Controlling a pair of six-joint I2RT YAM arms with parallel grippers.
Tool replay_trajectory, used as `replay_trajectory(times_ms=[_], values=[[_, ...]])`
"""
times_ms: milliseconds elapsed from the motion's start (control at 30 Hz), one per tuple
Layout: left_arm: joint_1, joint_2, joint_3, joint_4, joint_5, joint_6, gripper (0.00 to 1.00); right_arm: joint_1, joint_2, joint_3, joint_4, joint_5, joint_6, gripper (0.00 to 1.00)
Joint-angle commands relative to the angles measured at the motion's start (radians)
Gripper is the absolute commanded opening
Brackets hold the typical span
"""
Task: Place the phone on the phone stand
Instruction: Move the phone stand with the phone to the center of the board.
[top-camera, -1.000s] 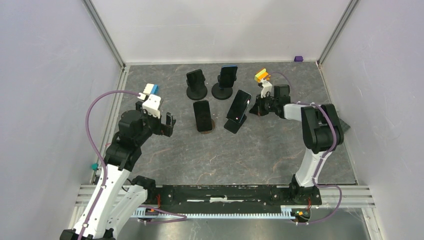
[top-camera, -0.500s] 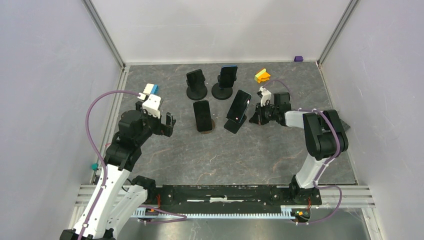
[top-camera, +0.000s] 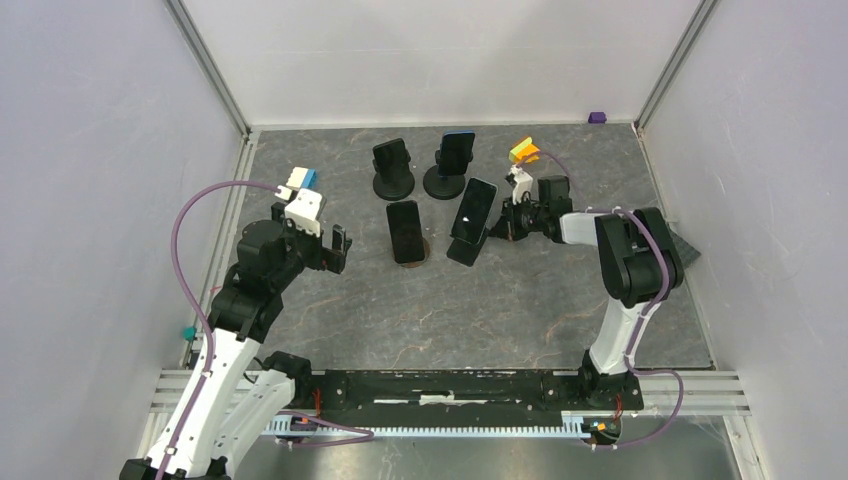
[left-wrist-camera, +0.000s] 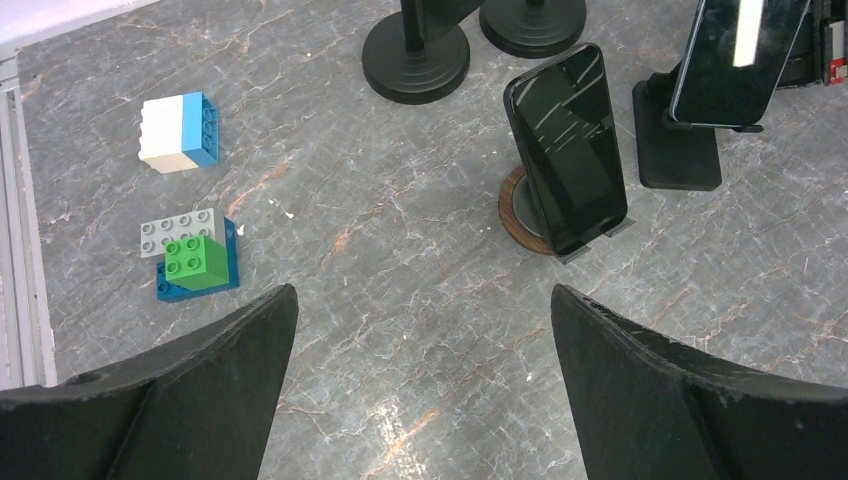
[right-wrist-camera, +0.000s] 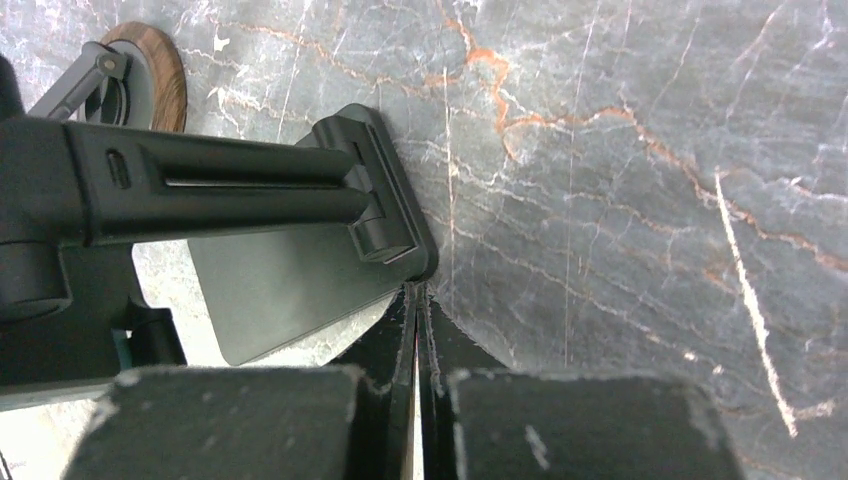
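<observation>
A black phone (top-camera: 474, 208) leans on a black stand with a rectangular base (left-wrist-camera: 678, 150) near the table's middle. In the left wrist view this phone (left-wrist-camera: 735, 50) shows at the top right. My right gripper (top-camera: 499, 226) is shut and empty, low at the stand's right side. In the right wrist view its closed tips (right-wrist-camera: 418, 298) are at the corner of the stand's base plate, by the hinge, with the stand's arm (right-wrist-camera: 200, 185) above the plate (right-wrist-camera: 280, 290). My left gripper (top-camera: 338, 245) hangs open over bare table to the left (left-wrist-camera: 420, 300), holding nothing.
A second phone (top-camera: 405, 228) rests on a wood-ringed round stand (left-wrist-camera: 520, 210). Two round-based stands with phones (top-camera: 392, 168) (top-camera: 450, 163) are behind. There are also a white-blue brick (left-wrist-camera: 178, 132), a green-on-blue brick stack (left-wrist-camera: 195, 262) and a yellow-orange brick (top-camera: 523, 151).
My right gripper has swung left and come up against the stand; the phone on it now stands a little steeper. The left arm has not moved.
</observation>
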Motion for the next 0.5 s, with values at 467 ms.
replay_trajectory(times_ms=[467], values=[[0.000, 0.007, 0.038, 0.031, 0.016, -0.024, 1.00, 0.046, 0.164, 0.183, -0.054, -0.009, -0.038, 0.01]])
